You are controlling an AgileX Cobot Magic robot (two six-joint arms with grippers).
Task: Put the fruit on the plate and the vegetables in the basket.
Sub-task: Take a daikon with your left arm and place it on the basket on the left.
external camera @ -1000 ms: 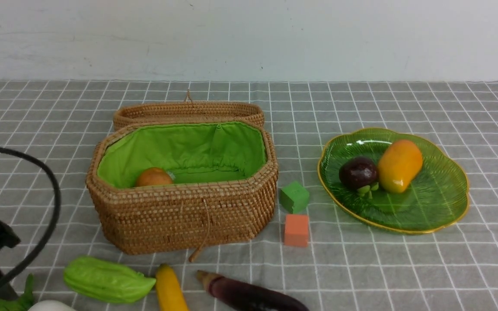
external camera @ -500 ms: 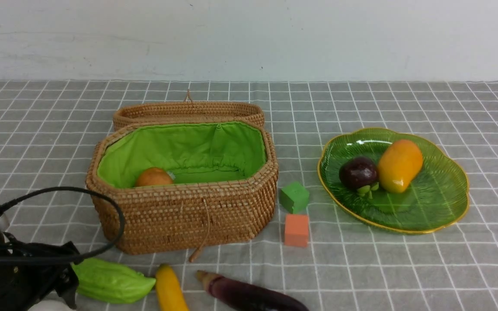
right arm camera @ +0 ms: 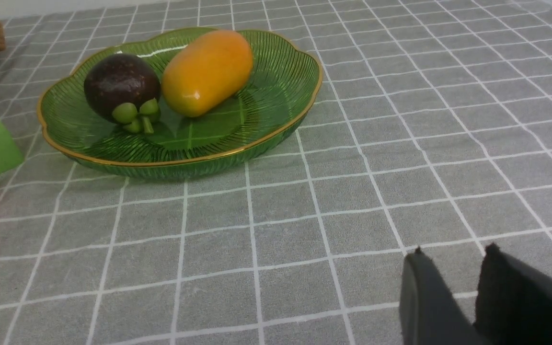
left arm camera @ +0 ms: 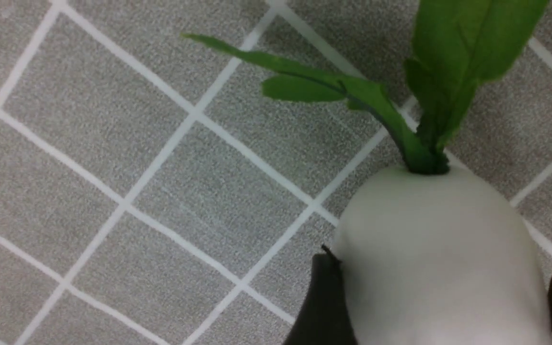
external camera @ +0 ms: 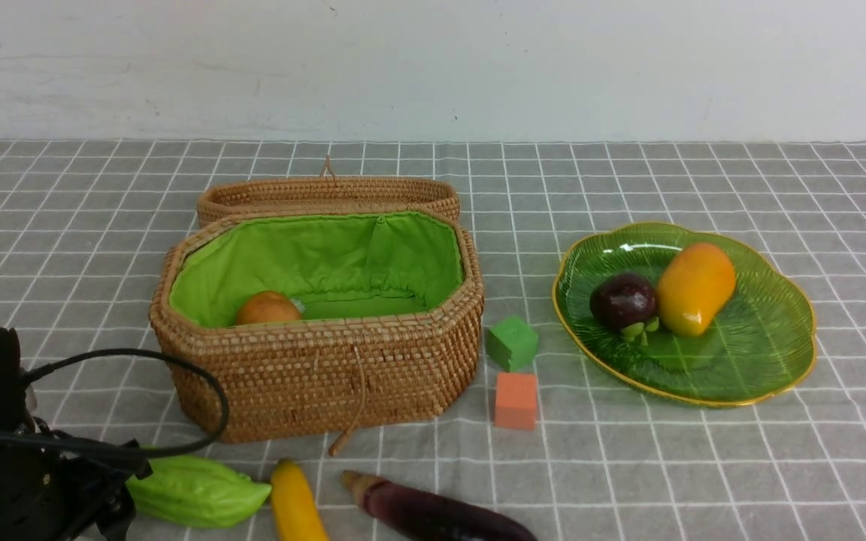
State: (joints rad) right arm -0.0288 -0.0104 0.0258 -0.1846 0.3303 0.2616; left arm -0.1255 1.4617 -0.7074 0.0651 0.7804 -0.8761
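White and smooth, the radish [left arm camera: 429, 225] lies on the surface [external camera: 704, 466] at the near left corner. A second ago its white end and leaves could be seen in the front view, with the left arm only at the edge. Now the arm has come down over it and hides it there. In the left wrist view the left pincer [left arm camera: 443, 268] is spread on both sides of the radish: one finger [left arm camera: 324, 302] is against it and the other seems just apart, so I judge the grasp is not yet made. It looks like the next vegetable for the basket [external camera: 313, 376].

The right pincer [right arm camera: 453, 254] hangs near the plate [external camera: 741, 368], its jaws only a little apart and holding nothing.

The basket is woven rattan with a soft green lining, and the round brown vegetable [external camera: 267, 308] is already inside. The ribbed glass plate carries the plump mango [external camera: 694, 288], with the dark, glossy mangosteen [external camera: 623, 300] touching it. In front of the basket are the ridged gourd [external camera: 196, 492], the curved banana [external camera: 296, 503] and the long eggplant [external camera: 433, 515]. The radish body is round and slippery-looking, so a grip across its wide part could slide.
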